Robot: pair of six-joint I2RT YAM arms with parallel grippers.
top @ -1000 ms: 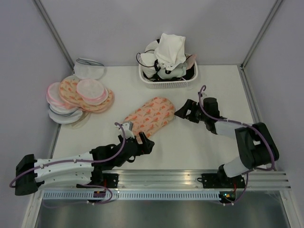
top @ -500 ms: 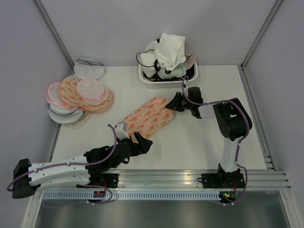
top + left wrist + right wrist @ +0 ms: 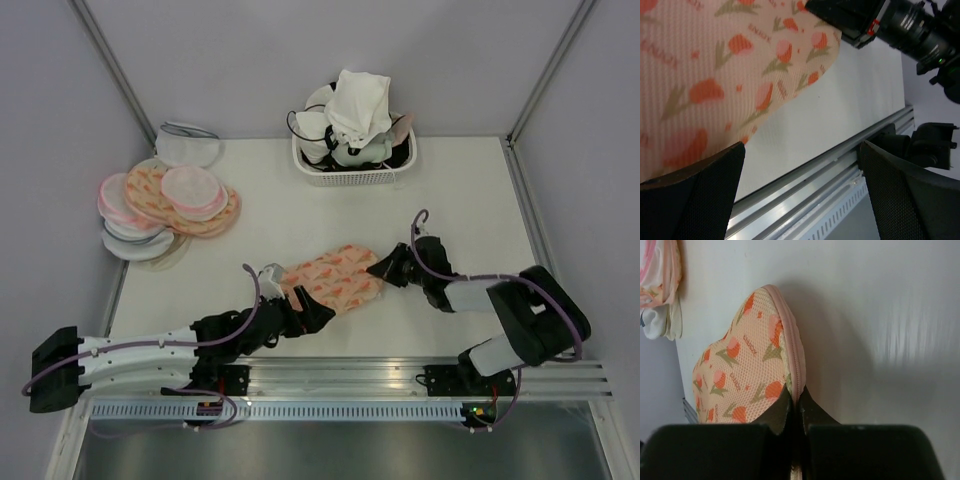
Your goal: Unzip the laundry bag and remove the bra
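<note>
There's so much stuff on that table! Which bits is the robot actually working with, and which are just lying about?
In the job:
laundry bag
right gripper, pinched on its pink edging
left gripper, open at its other end
The bra is not in sight.

Lying about:
pile of pouches
white basket of garments
lone pale pouch

- A white slotted basket (image 3: pixel 352 178) stands at the far edge of my table (image 3: pixel 470 210), heaped with garments.
- A white cloth (image 3: pixel 358 105) tops that heap.
- A pile of round peach and white-pink pouches (image 3: pixel 165 205) lies at my far left.
- One pale pouch (image 3: pixel 188 147) sits just behind the pile, by the wall.
- A metal rail (image 3: pixel 350 375) runs along the near edge.
</note>
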